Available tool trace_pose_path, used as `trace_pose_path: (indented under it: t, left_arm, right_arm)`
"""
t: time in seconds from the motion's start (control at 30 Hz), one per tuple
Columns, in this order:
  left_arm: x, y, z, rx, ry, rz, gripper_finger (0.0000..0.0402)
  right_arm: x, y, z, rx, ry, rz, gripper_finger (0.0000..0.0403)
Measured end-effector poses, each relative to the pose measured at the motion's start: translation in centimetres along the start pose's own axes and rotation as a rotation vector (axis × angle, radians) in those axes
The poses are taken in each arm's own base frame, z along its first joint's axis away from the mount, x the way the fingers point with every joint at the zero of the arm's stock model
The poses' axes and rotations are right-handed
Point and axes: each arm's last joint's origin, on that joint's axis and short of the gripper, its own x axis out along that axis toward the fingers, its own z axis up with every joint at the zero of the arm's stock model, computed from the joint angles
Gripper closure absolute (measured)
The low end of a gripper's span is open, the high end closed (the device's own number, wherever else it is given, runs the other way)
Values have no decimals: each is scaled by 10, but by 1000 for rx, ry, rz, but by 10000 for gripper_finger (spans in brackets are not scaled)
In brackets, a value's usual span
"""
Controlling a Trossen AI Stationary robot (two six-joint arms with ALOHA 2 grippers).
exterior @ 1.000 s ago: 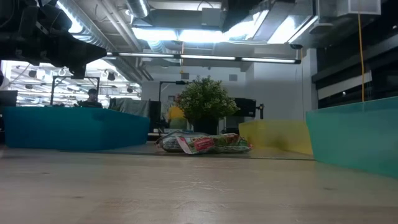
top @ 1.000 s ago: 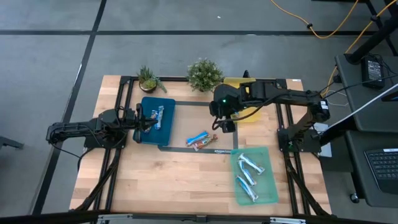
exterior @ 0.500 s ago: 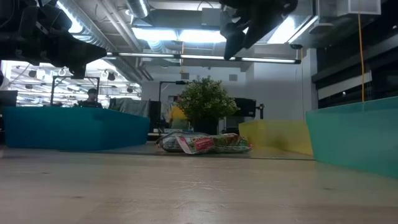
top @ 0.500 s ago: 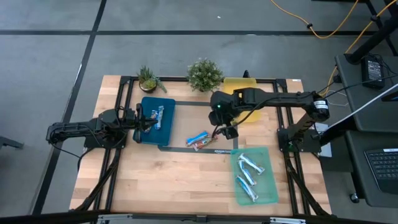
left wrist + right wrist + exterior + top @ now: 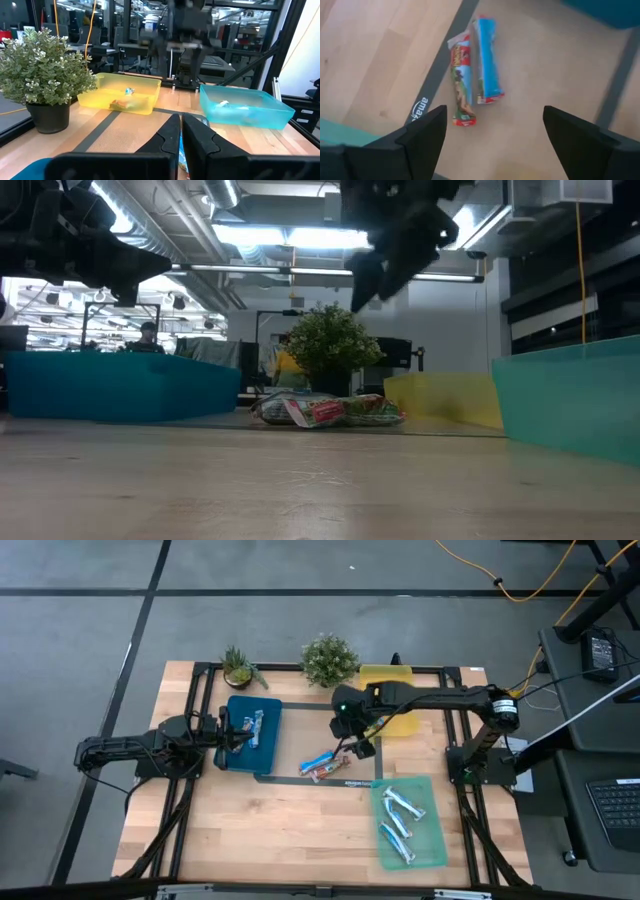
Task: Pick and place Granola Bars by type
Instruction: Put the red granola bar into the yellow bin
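Now left gripper (image 5: pixel 236 732), pinched together, empty, waits mid-left over blue tray (image 5: pixel 266 745) | two bars (image 5: pixel 322 765) lie at centre | our right gripper (image 5: pixel 357 742), spread wide, empty, hovers just right | step: reach; next, descend, pinch one bar.

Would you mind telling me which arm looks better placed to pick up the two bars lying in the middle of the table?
The right arm, probably. Its claw hangs open just above the two bars, which its wrist view shows between its fingers. The left claw is shut over the blue tray, farther away.
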Motion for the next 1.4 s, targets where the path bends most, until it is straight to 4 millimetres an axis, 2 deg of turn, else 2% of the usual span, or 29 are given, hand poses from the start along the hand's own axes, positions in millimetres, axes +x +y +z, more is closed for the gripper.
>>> trace_pose_path:
  t: [0.17, 0.33, 0.8, 1.07, 1.4]
  left_arm:
    - [0, 0, 0, 0, 0, 0, 392]
    - [0, 0, 0, 0, 0, 0, 389]
    - [0, 0, 0, 0, 0, 0, 389]
    - [0, 0, 0, 0, 0, 0, 393]
    - [0, 0, 0, 0, 0, 0, 391]
  right_arm:
    - [26, 17, -9, -33, 17, 30, 73]
    - [37, 27, -14, -52, 41, 40, 73]
    - [55, 29, -14, 11, 4, -52, 73]
    - [88, 36, -18, 30, 82, -7, 73]
    - [119, 43, -17, 15, 102, 16, 73]
